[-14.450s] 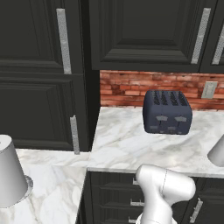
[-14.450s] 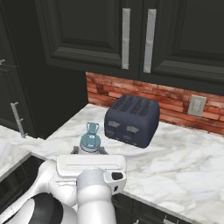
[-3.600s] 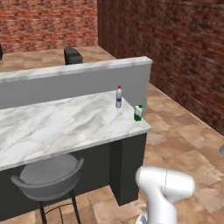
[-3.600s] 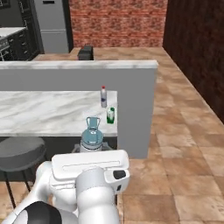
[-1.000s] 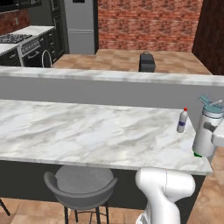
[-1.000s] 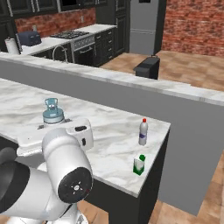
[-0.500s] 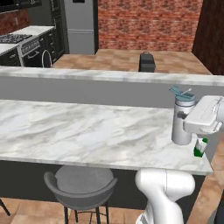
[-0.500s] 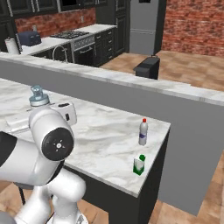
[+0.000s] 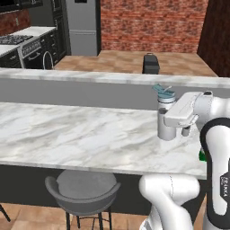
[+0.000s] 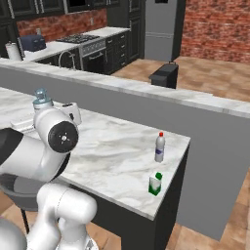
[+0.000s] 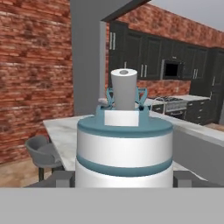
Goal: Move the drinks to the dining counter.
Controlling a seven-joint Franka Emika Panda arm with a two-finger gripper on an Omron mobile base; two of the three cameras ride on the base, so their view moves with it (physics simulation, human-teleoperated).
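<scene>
My gripper [image 9: 170,121] is shut on the tall grey metal bottle [image 9: 165,134] with the light-blue cap, holding it upright at the dining counter [image 9: 81,134]; I cannot tell if its base touches the marble. From the hand, the bottle [image 11: 124,148] stands close between the two fingertips [image 11: 60,179]. In the right base view its cap [image 10: 41,100] pokes up behind my arm. The slim clear bottle [image 10: 159,147] with the red cap and the green-and-white carton [image 10: 155,184] stand near the counter's right end. An edge of the carton [image 9: 202,155] peeks out behind my arm.
A higher grey ledge [image 9: 90,85] runs along the counter's far side. A grey round stool [image 9: 83,188] stands under the near edge. Far off in the kitchen are a toaster [image 10: 33,43], a paper-towel roll [image 10: 10,50] and a stove [image 10: 78,41].
My arm has swung left along the counter with the grey bottle in the gripper, away from the counter's right end and the other two drinks, which have stayed put.
</scene>
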